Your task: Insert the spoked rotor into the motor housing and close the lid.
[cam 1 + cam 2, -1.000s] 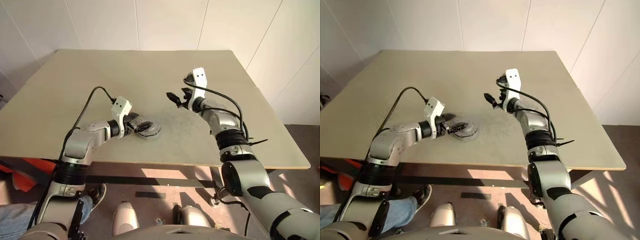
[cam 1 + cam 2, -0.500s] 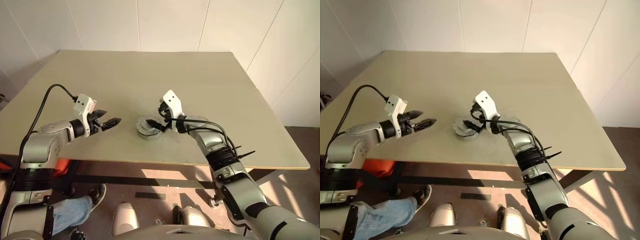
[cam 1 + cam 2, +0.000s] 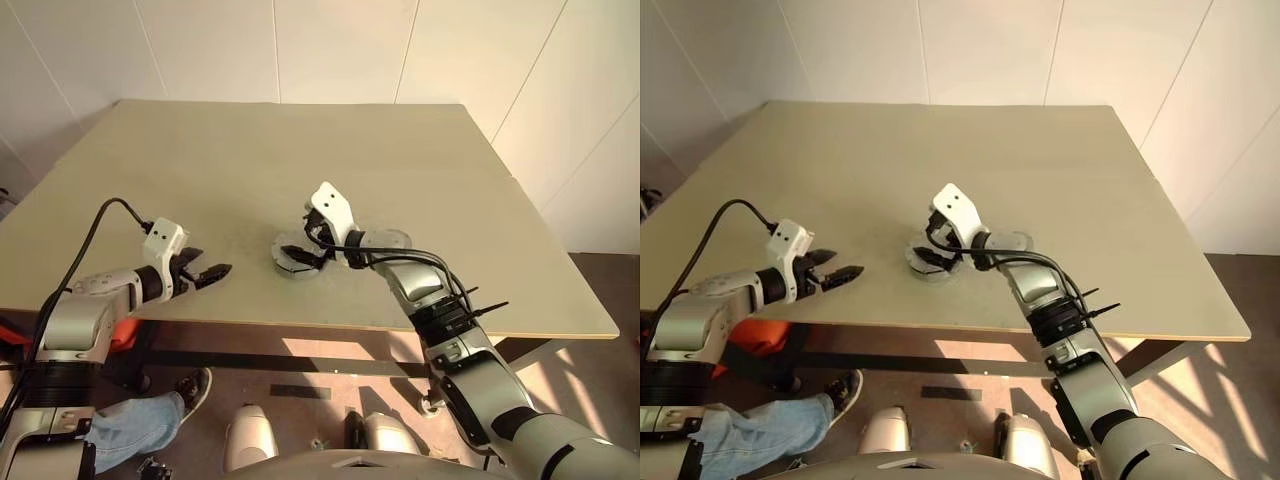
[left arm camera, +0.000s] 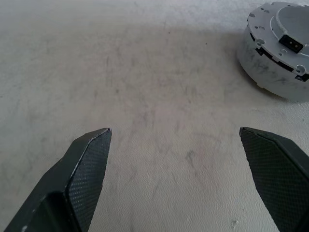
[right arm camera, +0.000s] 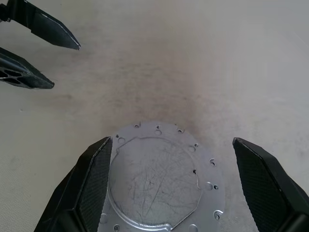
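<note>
The motor housing, a round silver can, stands on the table near the front middle. Its upper face is a flat silver plate with small holes, so no windings show. My right gripper hangs open just over it, one finger on each side of the plate. My left gripper is open and empty, low over bare table to the housing's left, and the can lies off to one side ahead of it. The spoked rotor is hidden.
The beige table stretches bare behind the housing, and its front edge runs close below both grippers. White walls stand behind and to the right. A person's leg and shoe are on the floor under the table's left front.
My left gripper left the housing and moved left toward the front edge. My right gripper came down from above the table's right side and now sits over the housing.
</note>
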`<state>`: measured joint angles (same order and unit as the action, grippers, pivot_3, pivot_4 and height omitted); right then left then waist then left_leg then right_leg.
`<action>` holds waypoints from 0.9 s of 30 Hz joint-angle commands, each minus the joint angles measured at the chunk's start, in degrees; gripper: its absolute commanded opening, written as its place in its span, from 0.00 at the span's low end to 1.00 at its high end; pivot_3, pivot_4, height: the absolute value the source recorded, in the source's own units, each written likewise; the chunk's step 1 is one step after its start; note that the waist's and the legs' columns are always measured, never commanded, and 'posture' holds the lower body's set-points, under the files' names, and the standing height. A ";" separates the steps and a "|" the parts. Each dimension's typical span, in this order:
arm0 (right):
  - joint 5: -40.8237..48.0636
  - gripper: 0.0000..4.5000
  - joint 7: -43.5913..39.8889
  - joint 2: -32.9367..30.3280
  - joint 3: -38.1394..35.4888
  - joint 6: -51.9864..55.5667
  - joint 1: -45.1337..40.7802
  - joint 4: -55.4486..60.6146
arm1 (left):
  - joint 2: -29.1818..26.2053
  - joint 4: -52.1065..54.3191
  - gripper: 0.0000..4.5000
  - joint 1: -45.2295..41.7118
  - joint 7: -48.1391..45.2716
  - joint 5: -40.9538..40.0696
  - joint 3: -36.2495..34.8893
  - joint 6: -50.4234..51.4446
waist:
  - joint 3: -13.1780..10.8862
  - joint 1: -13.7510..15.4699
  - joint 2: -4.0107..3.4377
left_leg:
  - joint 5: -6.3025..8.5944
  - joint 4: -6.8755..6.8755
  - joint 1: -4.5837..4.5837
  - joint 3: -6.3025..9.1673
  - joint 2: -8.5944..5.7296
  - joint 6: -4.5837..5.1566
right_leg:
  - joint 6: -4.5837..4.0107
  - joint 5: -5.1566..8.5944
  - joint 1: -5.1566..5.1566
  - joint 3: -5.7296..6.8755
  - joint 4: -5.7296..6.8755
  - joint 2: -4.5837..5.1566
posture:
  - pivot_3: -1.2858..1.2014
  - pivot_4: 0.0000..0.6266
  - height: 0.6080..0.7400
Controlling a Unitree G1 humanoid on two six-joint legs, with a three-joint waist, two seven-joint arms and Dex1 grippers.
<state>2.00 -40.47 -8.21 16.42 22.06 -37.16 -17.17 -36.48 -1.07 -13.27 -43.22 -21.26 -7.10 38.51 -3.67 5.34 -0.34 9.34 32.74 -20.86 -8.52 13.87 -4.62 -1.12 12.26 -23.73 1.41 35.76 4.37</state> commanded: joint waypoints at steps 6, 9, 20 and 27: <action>0.89 1.00 0.25 0.86 -0.82 0.69 0.05 -1.22 | 0.46 2.99 0.99 -0.68 -0.22 -1.03 -0.73 -0.93 | 0.01 0.00 0.02 | 0.00 0.00 -0.01 0.00 0.00 -0.01 | 0.00 0.00 0.00 0.00 0.00 0.00 | 0.52 0.00 1.00; 0.84 1.00 0.58 1.20 -1.07 0.33 -0.08 -2.72 | 0.47 3.15 0.99 -0.73 -0.25 -1.34 -1.06 -0.92 | 0.01 -0.02 0.01 | 0.00 0.00 -0.01 0.00 0.00 0.00 | 0.00 0.00 0.00 0.00 0.00 0.00 | 0.52 0.00 1.00; -0.02 0.91 0.87 0.88 -0.34 -1.09 1.05 -3.89 | 0.42 2.21 1.00 -1.48 0.02 -1.04 -0.86 -1.55 | 0.01 -0.01 0.03 | 0.00 0.01 0.00 0.00 0.00 -0.01 | 0.00 0.00 0.02 0.00 0.01 0.00 | 0.52 0.00 1.00; 0.56 0.67 0.33 0.48 -0.90 -1.71 0.89 -2.63 | 0.16 0.69 1.00 -2.16 0.00 -0.64 -0.94 -2.24 | 0.01 0.01 0.03 | 0.00 0.01 0.20 0.00 0.00 0.00 | 0.00 0.00 0.20 0.00 0.01 0.00 | 0.52 0.00 1.00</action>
<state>2.09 -39.90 -7.43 16.39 21.39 -36.00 -21.44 -35.77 -0.65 -14.06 -43.25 -21.73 -6.78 37.59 -3.66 5.35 -0.31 9.34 32.75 -20.64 -8.52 13.87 -4.62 -1.12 12.26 -23.50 1.41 35.77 4.37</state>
